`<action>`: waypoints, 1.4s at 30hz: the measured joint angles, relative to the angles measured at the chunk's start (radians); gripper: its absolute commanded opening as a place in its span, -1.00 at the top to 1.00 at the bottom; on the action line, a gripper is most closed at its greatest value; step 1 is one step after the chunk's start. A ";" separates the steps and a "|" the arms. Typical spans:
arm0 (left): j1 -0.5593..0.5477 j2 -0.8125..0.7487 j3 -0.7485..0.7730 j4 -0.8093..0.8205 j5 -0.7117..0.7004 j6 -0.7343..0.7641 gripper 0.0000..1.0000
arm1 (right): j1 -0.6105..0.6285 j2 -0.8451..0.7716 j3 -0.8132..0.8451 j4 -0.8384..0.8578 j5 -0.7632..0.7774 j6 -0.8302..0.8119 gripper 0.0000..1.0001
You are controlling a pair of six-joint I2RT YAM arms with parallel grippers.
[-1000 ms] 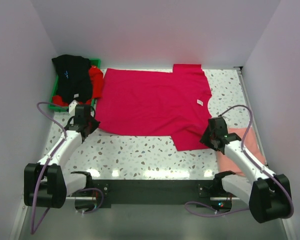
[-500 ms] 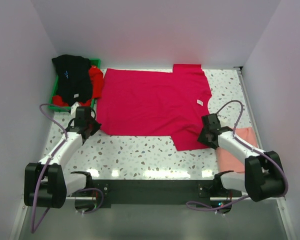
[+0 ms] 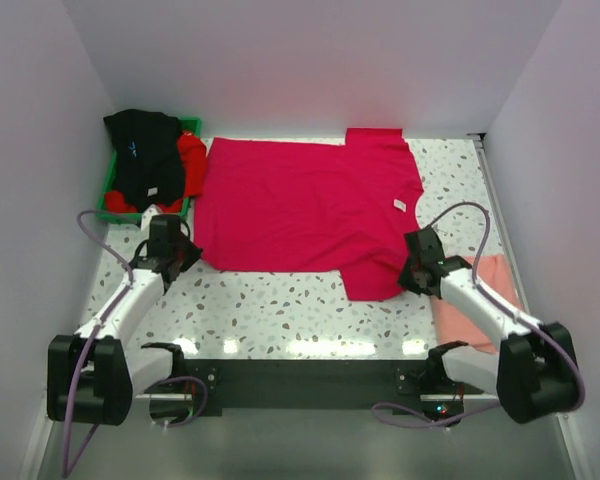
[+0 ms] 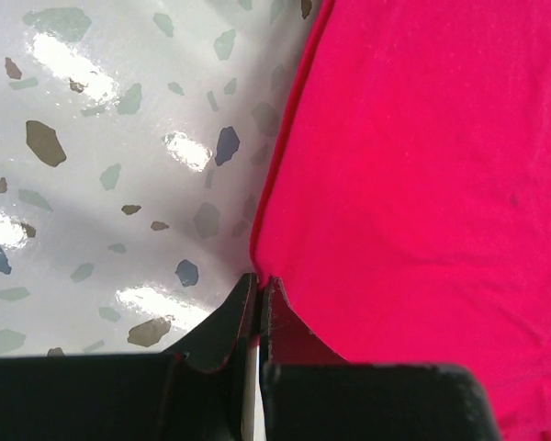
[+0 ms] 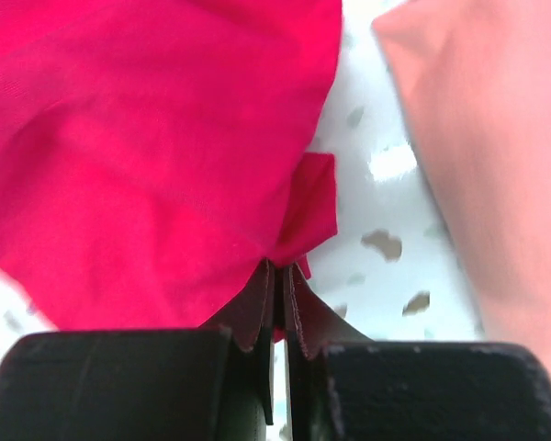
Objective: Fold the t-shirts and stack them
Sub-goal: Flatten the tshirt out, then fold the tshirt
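Note:
A crimson-pink t-shirt (image 3: pixel 305 210) lies spread flat across the middle of the table, its white neck label (image 3: pixel 401 204) towards the right. My left gripper (image 3: pixel 187 257) is at the shirt's near left corner; in the left wrist view it (image 4: pixel 258 280) is shut on the hem of the shirt (image 4: pixel 422 184). My right gripper (image 3: pixel 409 272) is at the near right sleeve; in the right wrist view it (image 5: pixel 280 268) is shut on a fold of that sleeve (image 5: pixel 165 156). A folded salmon-pink t-shirt (image 3: pixel 472 305) lies at the right, beside the right arm.
A green tray (image 3: pixel 108 208) at the back left holds a black t-shirt (image 3: pixel 145 155) draped over a bright red one (image 3: pixel 191 163). White walls close in the table on three sides. The salmon-pink t-shirt (image 5: pixel 496 138) lies just right of the right gripper.
My right gripper slid left onto the crimson-pink shirt's sleeve and closed on it. The left gripper has stayed shut on the hem, almost still.

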 measured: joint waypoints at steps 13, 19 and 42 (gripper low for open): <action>0.006 -0.134 -0.105 -0.027 -0.028 -0.002 1.00 | 0.003 -0.651 -0.018 -0.343 -0.158 0.060 1.00; 0.006 -0.281 -0.137 -0.103 -0.060 -0.024 1.00 | 0.003 -0.808 0.019 -0.512 -0.220 0.080 1.00; 0.007 0.014 0.045 -0.092 -0.037 -0.043 1.00 | 0.003 -0.301 0.223 -0.381 -0.157 -0.026 1.00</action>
